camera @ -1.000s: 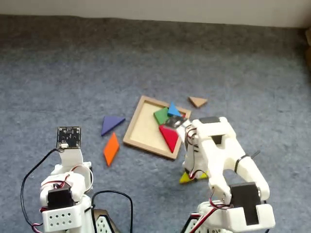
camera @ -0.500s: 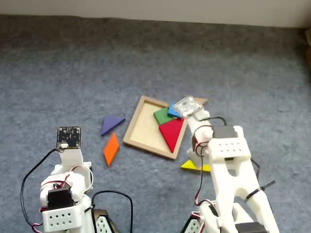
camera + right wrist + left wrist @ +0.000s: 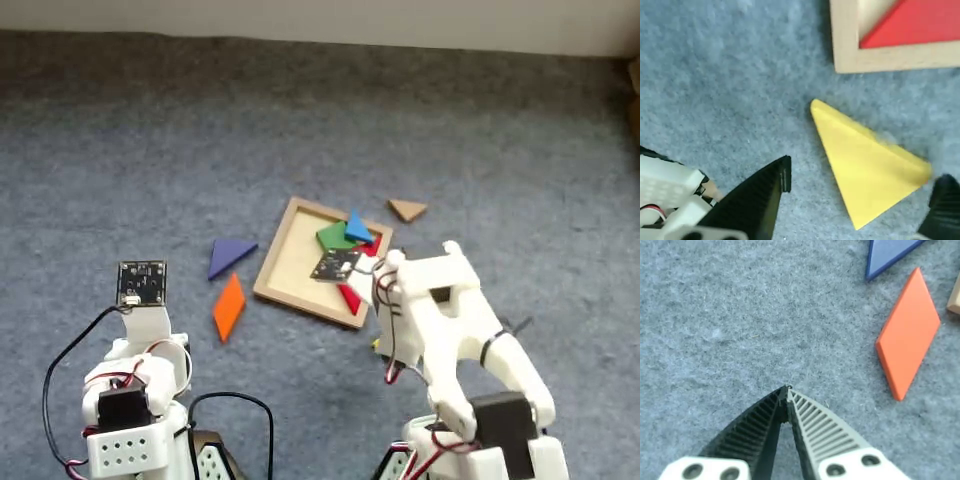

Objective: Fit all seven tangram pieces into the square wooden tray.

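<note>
The square wooden tray (image 3: 290,262) lies mid-table holding a green piece (image 3: 333,236), a small blue triangle (image 3: 357,228) and a red triangle (image 3: 350,296) partly under the right arm. In the right wrist view my right gripper (image 3: 860,195) is open and low over the carpet, its fingers on either side of the yellow triangle (image 3: 865,170), just outside the tray's rim (image 3: 880,59). My left gripper (image 3: 786,392) is shut and empty over bare carpet, short of the orange parallelogram (image 3: 908,335) and the dark blue triangle (image 3: 887,252).
A tan triangle (image 3: 407,209) lies on the carpet past the tray's far right corner. The orange parallelogram (image 3: 229,306) and dark blue triangle (image 3: 230,255) lie left of the tray. The left arm (image 3: 135,380) stays at the near left. Grey carpet surrounds everything.
The right arm swung out to the tray's far corner, then drew back; its wrist now hangs over the tray and the arm covers most of the yellow triangle. The left arm kept still.
</note>
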Robot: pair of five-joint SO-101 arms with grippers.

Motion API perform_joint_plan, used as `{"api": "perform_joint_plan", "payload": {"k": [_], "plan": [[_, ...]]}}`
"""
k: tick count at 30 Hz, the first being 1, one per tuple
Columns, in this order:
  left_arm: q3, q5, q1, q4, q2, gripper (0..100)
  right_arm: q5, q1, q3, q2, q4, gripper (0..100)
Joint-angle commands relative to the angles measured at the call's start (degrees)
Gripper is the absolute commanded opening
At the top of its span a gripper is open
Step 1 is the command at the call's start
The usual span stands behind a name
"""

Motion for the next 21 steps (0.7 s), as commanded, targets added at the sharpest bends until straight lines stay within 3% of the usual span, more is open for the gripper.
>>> {"api": "perform_joint_plan", "payload": {"k": [1, 12, 21], "plan": [[1.1, -0.2, -0.6, -0.1, -1.5, 1, 1.0, 1.4, -6.7, 4.4, 0.7, 50.7], [1.1, -0.2, -0.6, -0.1, -1.5, 1, 1.1, 3.7, -11.5, 10.9, 1.2, 50.7], [1.1, -0.2, -0.6, -0.1, -1.5, 1, 1.1, 2.1, -3.9, 10.7, 0.7, 50.7]]}}
